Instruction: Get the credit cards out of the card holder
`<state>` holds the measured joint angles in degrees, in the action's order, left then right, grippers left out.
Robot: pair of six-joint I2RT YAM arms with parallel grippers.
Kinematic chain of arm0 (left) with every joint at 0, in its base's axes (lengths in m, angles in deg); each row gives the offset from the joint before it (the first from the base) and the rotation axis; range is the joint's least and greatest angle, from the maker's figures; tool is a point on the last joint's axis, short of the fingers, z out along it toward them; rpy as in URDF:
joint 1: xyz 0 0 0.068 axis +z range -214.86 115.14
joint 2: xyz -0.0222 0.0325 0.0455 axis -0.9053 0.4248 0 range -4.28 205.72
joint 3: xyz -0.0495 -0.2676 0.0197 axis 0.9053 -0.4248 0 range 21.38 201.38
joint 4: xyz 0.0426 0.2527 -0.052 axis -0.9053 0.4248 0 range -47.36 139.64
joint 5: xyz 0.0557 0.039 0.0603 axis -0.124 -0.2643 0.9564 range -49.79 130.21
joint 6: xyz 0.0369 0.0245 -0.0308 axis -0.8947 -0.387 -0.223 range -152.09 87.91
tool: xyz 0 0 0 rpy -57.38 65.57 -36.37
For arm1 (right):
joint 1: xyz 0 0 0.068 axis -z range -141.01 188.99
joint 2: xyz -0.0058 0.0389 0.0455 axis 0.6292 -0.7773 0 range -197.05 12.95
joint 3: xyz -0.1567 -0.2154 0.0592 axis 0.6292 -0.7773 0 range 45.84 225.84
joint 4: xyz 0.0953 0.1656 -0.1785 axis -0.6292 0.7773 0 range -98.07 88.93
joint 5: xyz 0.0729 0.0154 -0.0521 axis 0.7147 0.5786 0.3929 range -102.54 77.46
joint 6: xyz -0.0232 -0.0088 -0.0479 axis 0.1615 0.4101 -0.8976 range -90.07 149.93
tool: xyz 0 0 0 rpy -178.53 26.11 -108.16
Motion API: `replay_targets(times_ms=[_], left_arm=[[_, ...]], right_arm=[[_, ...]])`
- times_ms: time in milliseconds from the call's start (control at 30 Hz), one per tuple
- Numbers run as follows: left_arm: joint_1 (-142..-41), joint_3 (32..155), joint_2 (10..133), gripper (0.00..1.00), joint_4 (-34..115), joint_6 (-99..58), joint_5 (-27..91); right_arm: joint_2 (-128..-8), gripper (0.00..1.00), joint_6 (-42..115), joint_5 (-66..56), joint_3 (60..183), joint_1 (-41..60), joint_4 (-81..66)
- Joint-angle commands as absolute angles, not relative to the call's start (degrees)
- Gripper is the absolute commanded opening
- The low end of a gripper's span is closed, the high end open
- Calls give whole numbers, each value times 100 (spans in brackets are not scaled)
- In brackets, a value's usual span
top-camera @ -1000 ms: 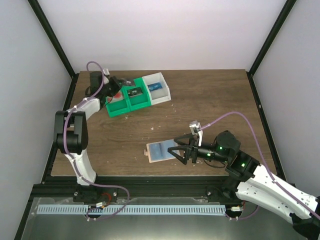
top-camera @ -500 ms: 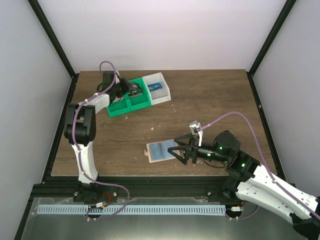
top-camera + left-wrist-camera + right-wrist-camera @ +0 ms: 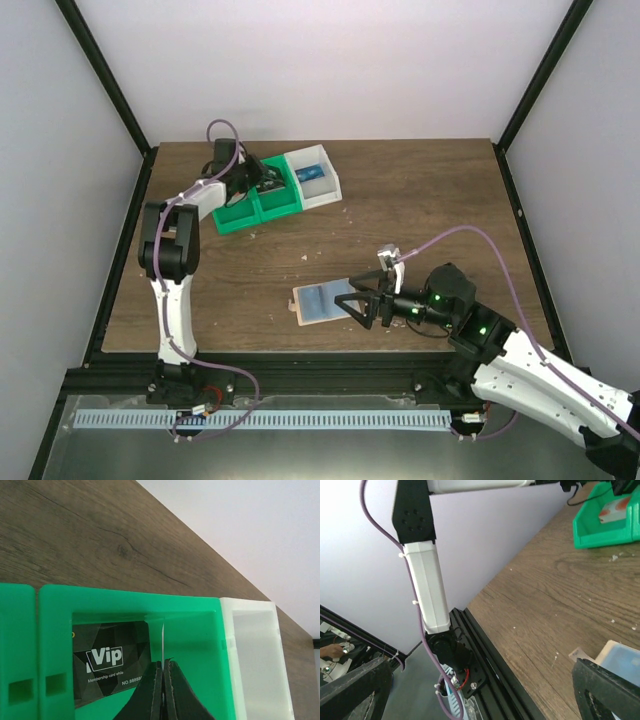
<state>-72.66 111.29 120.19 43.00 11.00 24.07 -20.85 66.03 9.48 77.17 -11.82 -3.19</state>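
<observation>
Two grippers, left gripper [image 3: 163, 666] closed on a thin white card [image 3: 163, 635] edge-on over the green bin [image 3: 125, 600] at the table's [image 3: 420, 200] eleven o'clock, right gripper [image 3: 362, 303] spread apart at three o'clock of the tan card holder [image 3: 297, 308] near six o'clock, its light blue inside showing

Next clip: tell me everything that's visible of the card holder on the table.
The card holder is a small, flat tan sleeve lying on the wooden table near its front edge. Its light blue inside covers most of it, leaving a tan strip and a little tab at the left end. The right gripper stands open at its right end; whether they touch is unclear.
</observation>
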Motion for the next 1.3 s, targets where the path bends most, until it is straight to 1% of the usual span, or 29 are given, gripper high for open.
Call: replay_targets(times_ms=[0,267,533,700,833,1000,1267], left_arm=[[-7322,11444,12192,0,4511,945,2661],[-7382,11484,12285,0,4435,936,3025],[-7392,11507,12269,0,4377,993,3093],[-7505,11380,11972,0,4249,1111,3182],[-7560,11164,11752,0,4011,1570,3282],[-7661,11311,11808,0,4218,1595,3701],[-7668,11486,12039,0,4570,1505,4080]], right_arm=[[-2138,100,6670,867,7616,-1172,-383],[-2255,100,6617,931,7578,-1172,-396],[-2259,100,6551,892,7530,-1172,-369],[-2378,100,6553,888,7521,-1172,-411],[-2599,100,6644,851,7538,-1172,-398],[-2789,100,6591,805,7758,-1172,-280],[-2623,100,6742,715,7649,-1172,-353]])
